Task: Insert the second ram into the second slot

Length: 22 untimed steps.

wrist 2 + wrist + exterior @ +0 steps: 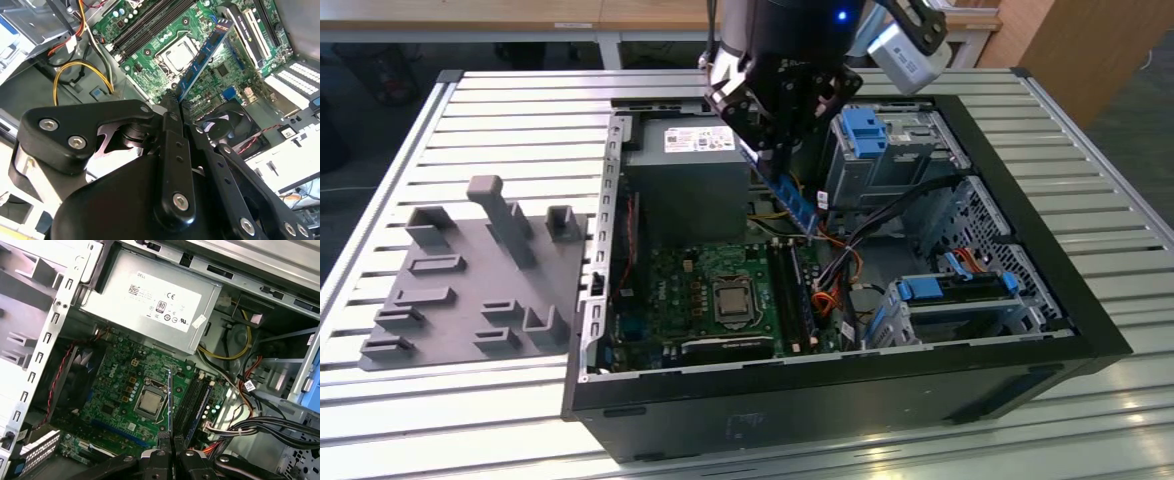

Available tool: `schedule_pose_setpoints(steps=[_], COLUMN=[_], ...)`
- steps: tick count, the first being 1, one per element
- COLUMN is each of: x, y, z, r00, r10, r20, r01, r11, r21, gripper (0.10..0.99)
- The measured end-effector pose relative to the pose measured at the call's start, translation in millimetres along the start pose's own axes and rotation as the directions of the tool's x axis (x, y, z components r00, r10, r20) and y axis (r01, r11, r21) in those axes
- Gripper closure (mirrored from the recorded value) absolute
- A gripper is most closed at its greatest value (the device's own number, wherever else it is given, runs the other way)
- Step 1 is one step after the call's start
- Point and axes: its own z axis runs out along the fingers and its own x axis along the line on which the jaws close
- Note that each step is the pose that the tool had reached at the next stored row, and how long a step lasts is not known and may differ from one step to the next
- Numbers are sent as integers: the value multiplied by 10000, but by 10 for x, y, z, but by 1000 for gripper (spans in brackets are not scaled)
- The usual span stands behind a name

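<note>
A slatted metal surface (520, 110) carries, on the exterior view's left, a grey holder plate (467, 280) with upright pegs and, at centre, an open computer case (1067, 300) lying on its side. Inside the case, from the exterior view's left to its right, lie the grey power supply (694, 170), the green motherboard (667, 290) with its processor socket (724, 300), and the dark memory slots (794, 295). Above these hangs the tool (774, 135), clenched on one end of the blue memory stick (797, 205). The stick slants down from the tool into the case, its free end over the upper end of the slots. In the first wrist view the stick (170, 400) is seen edge-on, running out from the tool (170, 442) between the socket and the slots (197, 400). In the second wrist view its face (205, 52) extends beyond the tool (172, 100) over the board. The step in hand appears to be the carry toward the slot: the stick is not yet seated. Seating would call for its lower edge to lie level and parallel along the slot. Light-blue drive latches (861, 130) stand on the exterior view's right.
</note>
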Motion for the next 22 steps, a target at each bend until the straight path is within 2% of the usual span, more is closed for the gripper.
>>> schedule_pose_setpoints(steps=[12, 22], x=[0, 0], y=[0, -1], z=[0, 3], r00=[9989, 9956], r10=[468, 942], r20=[0, 6], r01=[-468, -942], r11=[9989, 9955], r21=[-27, -49], gripper=[949, 949])
